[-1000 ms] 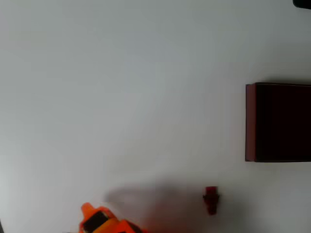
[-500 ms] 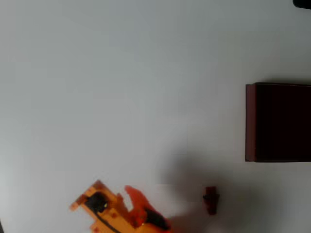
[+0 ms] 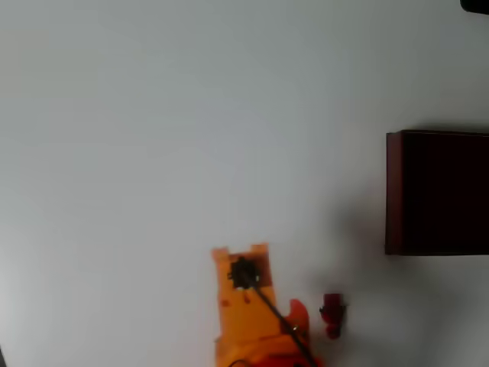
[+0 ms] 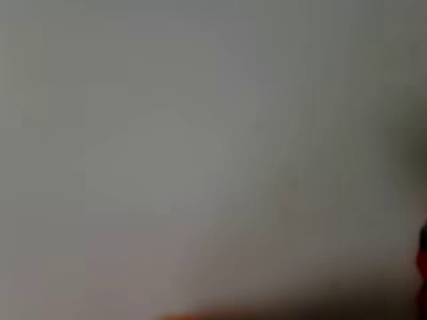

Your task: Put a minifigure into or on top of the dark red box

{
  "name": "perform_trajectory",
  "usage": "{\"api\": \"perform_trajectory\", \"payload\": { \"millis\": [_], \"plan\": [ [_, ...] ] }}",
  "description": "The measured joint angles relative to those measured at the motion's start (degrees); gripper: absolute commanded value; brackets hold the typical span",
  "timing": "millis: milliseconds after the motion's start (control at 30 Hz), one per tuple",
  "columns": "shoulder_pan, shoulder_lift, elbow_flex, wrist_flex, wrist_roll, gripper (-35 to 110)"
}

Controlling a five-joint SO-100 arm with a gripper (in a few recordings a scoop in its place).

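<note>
In the overhead view the tiny red minifigure point(image 3: 331, 314) lies on the white table near the bottom edge, right of centre. My orange gripper point(image 3: 260, 302) comes in from the bottom edge just left of the figure. One reddish-orange finger point(image 3: 296, 314) sits a short gap away from it. I cannot make out how the jaws stand. The dark red box point(image 3: 438, 193), with its very dark interior, sits at the right edge, above and right of the figure. The wrist view is blurred, with a dark red sliver point(image 4: 423, 257) at its right edge.
The white table point(image 3: 191, 138) spreads wide and bare across the overhead view to the left of and above the box. A small dark object point(image 3: 475, 5) pokes in at the top right corner.
The gripper has swung from the bottom left corner rightward and up, and now sits just left of the minifigure. Neither the figure nor the box has moved.
</note>
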Motion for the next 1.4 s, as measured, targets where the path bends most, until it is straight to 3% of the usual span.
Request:
{"api": "perform_trajectory", "payload": {
  "millis": [167, 733, 1033, 1400],
  "plan": [
    [7.6, -9.1, 0.7, -4.8, -1.6, 23],
    [17.0, -35.5, -1.1, -19.8, -3.7, 23],
    [21.7, -36.7, -3.4, -22.4, -17.9, 22],
    [42.2, -33.7, -3.6, -21.6, -30.6, 22]
  ]
}}
